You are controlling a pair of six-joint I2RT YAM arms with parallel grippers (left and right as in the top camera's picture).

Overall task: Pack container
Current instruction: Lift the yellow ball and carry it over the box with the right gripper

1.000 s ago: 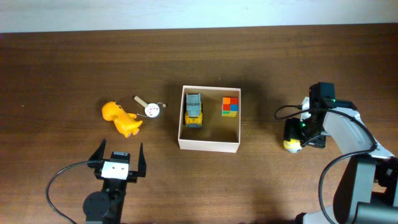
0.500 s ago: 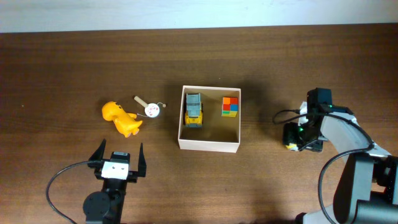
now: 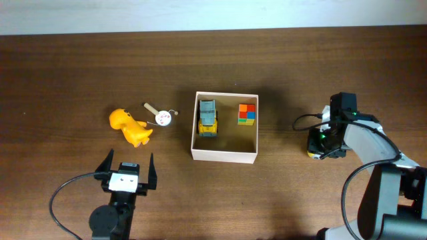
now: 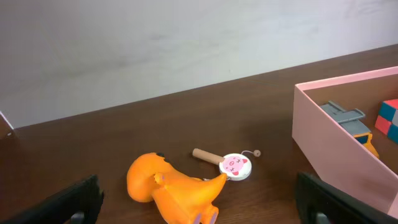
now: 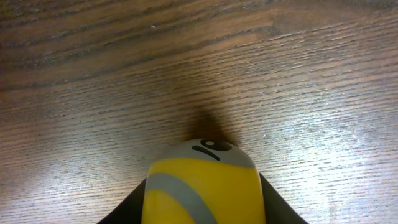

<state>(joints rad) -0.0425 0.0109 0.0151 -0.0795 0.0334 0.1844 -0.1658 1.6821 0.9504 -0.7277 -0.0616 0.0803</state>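
Observation:
The container (image 3: 223,157) is a square white-walled box with a tan inside at the table's middle. It holds a grey and yellow truck (image 3: 208,118) and a coloured cube (image 3: 247,114). My right gripper (image 3: 319,148) is right of the container, low on the table. Its fingers sit against both sides of a yellow and grey rounded toy (image 5: 202,186). In the overhead view only a yellow sliver (image 3: 311,154) of this toy shows. My left gripper (image 3: 127,175) is open and empty near the front edge, below an orange dinosaur (image 3: 130,128).
A small drum rattle with a wooden handle (image 3: 162,117) lies between the dinosaur and the container. In the left wrist view the dinosaur (image 4: 171,190), rattle (image 4: 233,166) and container wall (image 4: 336,149) lie ahead of the open fingers (image 4: 202,208).
My right gripper has shifted slightly over the yellow and grey toy, which now shows less from above. The left arm has not moved.

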